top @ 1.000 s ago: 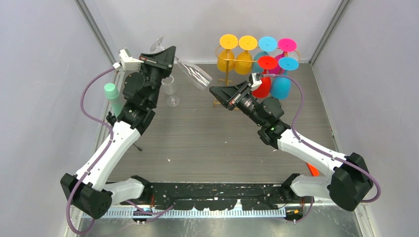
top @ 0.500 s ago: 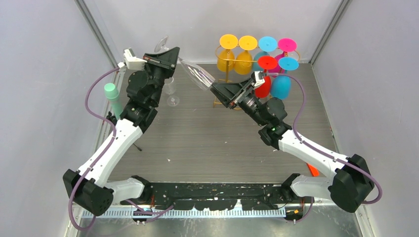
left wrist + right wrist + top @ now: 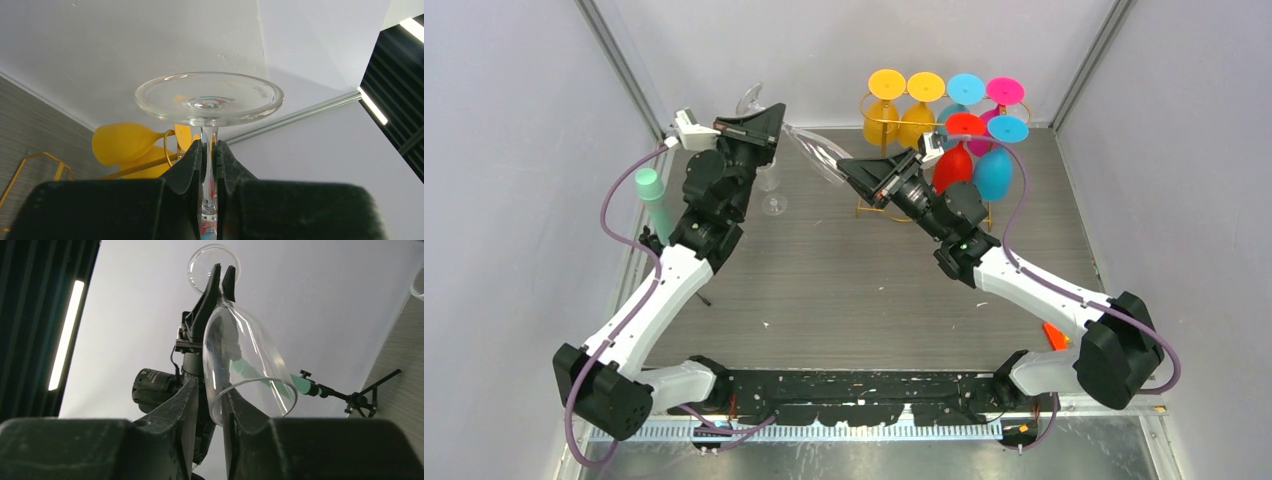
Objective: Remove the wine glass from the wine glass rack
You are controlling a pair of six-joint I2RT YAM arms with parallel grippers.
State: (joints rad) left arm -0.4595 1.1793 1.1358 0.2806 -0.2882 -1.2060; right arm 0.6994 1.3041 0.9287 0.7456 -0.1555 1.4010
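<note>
**Desk:** Start at the left. What have you got?

**Me:** On my left wrist feed the left end effector (image 3: 210,150) is clamped on the stem of the clear wine glass (image 3: 209,97), just under its foot. Both pads press the stem from either side. From overhead I see the glass lying tilted in the air. Its foot points toward the back wall and its bowl runs out to the right, above the tabletop (image 3: 824,280).

**Desk:** And at the bowl end?

**Me:** The right end effector (image 3: 211,390) meets it there. On my right wrist feed its fingers stand a little apart, with the rim's edge passing between them. One finger is outside the bowl and the other is at the mouth.

**Desk:** Gripping it?

**Me:** I cannot tell. The glass is transparent and the gap is narrow, so the fingers may be touching the wall or only straddling it.

**Desk:** Where's the rack?

**Me:** The gold wine glass rack (image 3: 885,155) stands further right, at the back. The clear glass hangs to its left, apart from the top rail. Yellow glasses (image 3: 902,125), a red glass (image 3: 952,168) and a blue glass (image 3: 994,175) hang from the rack upside down. The right arm's wrist sits just in front of the red one.
</note>
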